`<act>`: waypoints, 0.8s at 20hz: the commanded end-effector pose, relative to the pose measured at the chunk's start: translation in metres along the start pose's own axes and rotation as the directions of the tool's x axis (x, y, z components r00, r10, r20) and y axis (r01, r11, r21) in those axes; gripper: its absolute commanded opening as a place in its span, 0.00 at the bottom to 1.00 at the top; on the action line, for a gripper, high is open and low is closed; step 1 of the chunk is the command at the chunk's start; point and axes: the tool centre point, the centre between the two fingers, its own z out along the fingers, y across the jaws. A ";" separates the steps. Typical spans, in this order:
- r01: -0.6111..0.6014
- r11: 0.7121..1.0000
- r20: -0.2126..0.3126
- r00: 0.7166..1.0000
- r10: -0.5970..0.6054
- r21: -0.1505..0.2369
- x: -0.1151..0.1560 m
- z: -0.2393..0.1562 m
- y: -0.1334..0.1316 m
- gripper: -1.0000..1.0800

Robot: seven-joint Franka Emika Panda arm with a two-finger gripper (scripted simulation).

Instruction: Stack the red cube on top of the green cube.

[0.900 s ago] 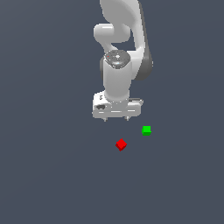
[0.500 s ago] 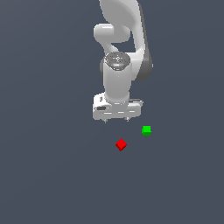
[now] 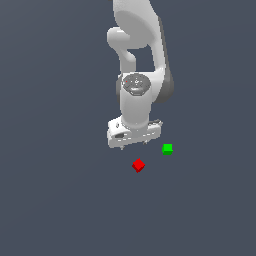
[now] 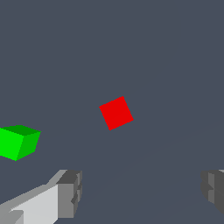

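Item one, the red cube point(image 3: 138, 165): lay flat on the grey floor point(image 3: 60, 200), rotated so a corner faced the exterior camera. It sat near the green cube point(image 3: 167, 149), apart from it, on the exterior view's left and a little nearer that camera.

Item two, the gripper point(image 4: 140, 192): hung above the floor, not touching the red cube, with its fingers point(image 4: 70, 192) spread wide and nothing between them. In the wrist view the red cube lay beyond the gap between the fingers, turned askew to them.

Handling, judged: rigid, light, smooth-faced, unlikely to deform or break. Best taken on two opposite flat sides, with the wrist turned to square the pads to those faces; a corner grip would likely slip or twist.
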 end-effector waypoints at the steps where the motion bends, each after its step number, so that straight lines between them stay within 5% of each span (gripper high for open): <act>1: 0.064 0.998 0.001 0.998 -0.064 -0.001 0.007 0.012 -0.001 0.96; 16: 0.386 0.923 0.007 0.923 -0.386 -0.010 0.043 0.069 -0.012 0.96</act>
